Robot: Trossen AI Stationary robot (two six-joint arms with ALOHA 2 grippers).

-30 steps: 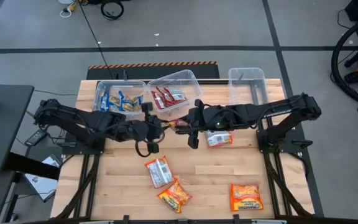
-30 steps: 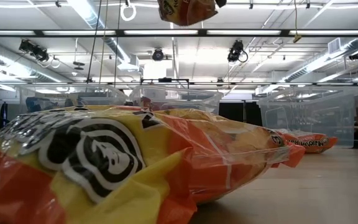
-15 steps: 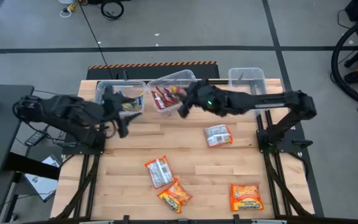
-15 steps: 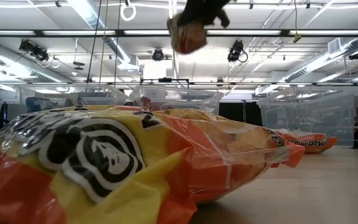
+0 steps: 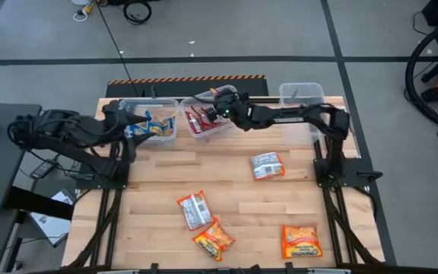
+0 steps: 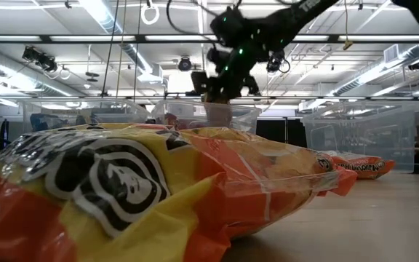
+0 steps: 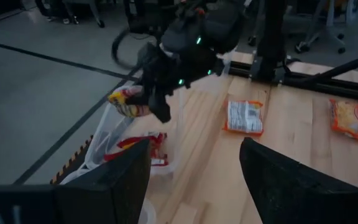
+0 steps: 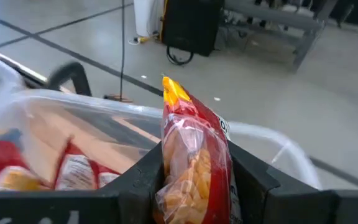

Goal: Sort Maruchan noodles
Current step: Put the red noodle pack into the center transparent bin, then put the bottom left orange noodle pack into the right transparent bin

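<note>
My right gripper reaches from the right over the middle clear tub, which has dark red packets in it. It is shut on a red-and-yellow noodle packet, which also shows in the left wrist view. My left gripper is open and holds nothing. It is drawn back near the left tub, where blue-yellow packets lie. Several more packets lie flat on the table: silver-red ones and orange ones. My right gripper pinches the red-and-yellow packet between its two fingers, one on each flat face. The fingers come from the table's right, slanting a little downward. The packet stands on edge in the hold, lifted clear of the table, its free end sticking out past the fingertips over the middle tub.
A third clear tub stands at the far right with nothing showing in it. One orange packet lies right before the low camera and blocks much of that view. Bare wood lies between the tubs and the loose packets.
My right gripper has swung with the packet from mid-table toward the far edge and sunk to just above the middle tub. My left gripper has drawn back from mid-table toward the left edge, ending near the left tub.
</note>
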